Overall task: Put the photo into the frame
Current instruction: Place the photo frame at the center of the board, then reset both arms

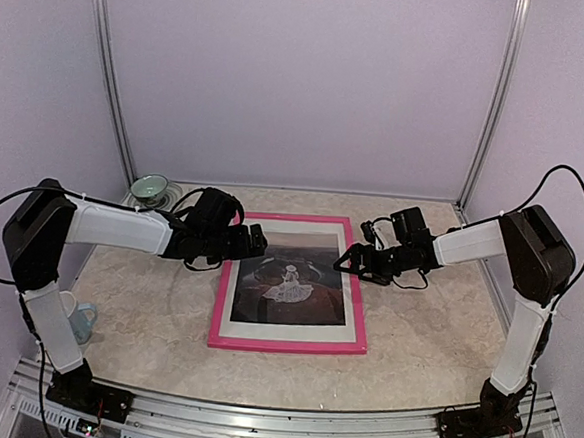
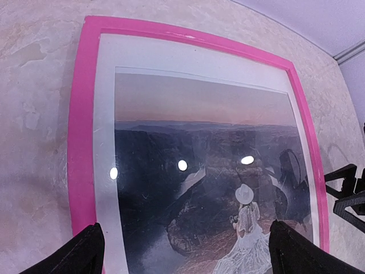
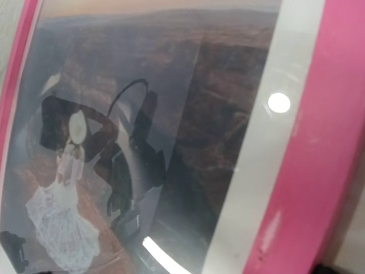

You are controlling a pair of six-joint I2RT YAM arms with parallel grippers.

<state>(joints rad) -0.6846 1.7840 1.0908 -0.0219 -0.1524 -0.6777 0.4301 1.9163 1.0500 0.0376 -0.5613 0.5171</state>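
Note:
The frame (image 1: 288,345), with bright pink rails, lies flat in the middle of the table. The photo (image 1: 293,279), dark with a small figure in a white dress, sits inside it under reflective glazing, bordered by a white mat (image 1: 284,329). My left gripper (image 1: 255,242) hovers open over the frame's left rail. In the left wrist view its fingertips (image 2: 85,251) stand wide above the photo (image 2: 199,148) and pink rail (image 2: 82,114). My right gripper (image 1: 349,261) hovers open over the right rail. The right wrist view looks close down on the photo (image 3: 171,68) and frame (image 3: 319,142).
A teal bowl (image 1: 150,187) stands at the back left corner. A pale blue cup (image 1: 82,320) sits by the left arm's base. Enclosure walls and metal posts ring the marbled tabletop (image 1: 435,329).

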